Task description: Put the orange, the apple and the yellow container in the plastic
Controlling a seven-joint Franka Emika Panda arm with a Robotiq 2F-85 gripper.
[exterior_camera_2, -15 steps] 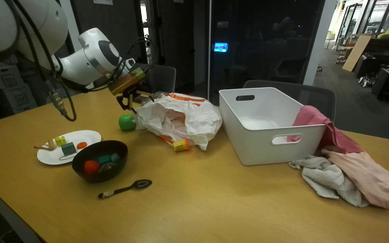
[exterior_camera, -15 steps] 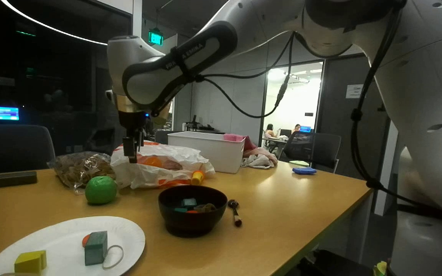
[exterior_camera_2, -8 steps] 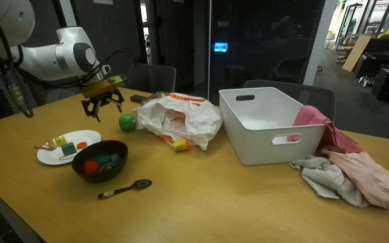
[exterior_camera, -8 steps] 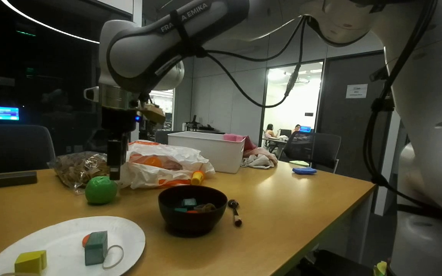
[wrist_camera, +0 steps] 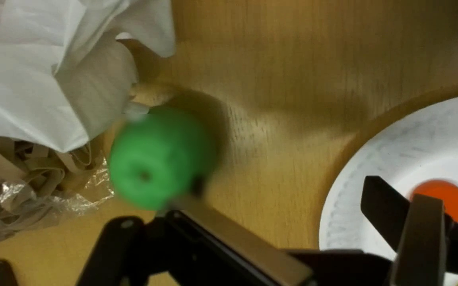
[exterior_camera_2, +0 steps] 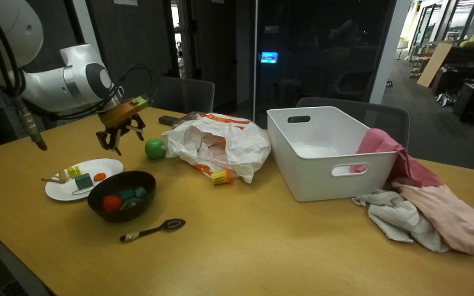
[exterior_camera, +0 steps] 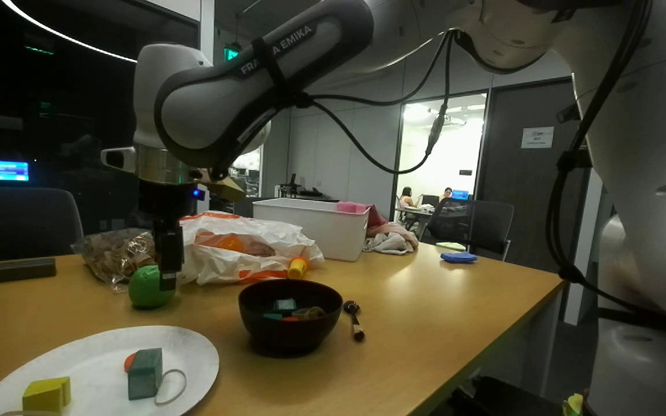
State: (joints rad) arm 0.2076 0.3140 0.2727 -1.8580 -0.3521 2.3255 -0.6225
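A green apple (exterior_camera: 147,292) stands on the table beside the white plastic bag (exterior_camera: 263,237). Both also show in an exterior view, apple (exterior_camera_2: 155,149) and bag (exterior_camera_2: 241,139), and in the wrist view, apple (wrist_camera: 149,159) and bag (wrist_camera: 34,79). The yellow container (exterior_camera_2: 220,176) with an orange rim lies on its side at the bag's mouth. An orange patch (exterior_camera: 230,242) shows at the bag; I cannot tell whether it is the orange or print. My gripper (exterior_camera_2: 130,144) is open and empty above the table near the apple. In the wrist view one finger of the gripper (wrist_camera: 280,194) overlaps the apple's edge.
A white plate (exterior_camera_2: 111,164) with blocks and a black bowl (exterior_camera_2: 148,185) with small items stand near the gripper. A clear bag of brown bands (exterior_camera: 116,254) lies behind the apple. A spoon (exterior_camera_2: 154,230), a white bin (exterior_camera_2: 323,181) and cloths (exterior_camera_2: 438,213) lie farther off.
My open gripper has moved away from above the plastic bag, past the apple towards the plate side, and has come a little lower. The objects on the table have not moved.
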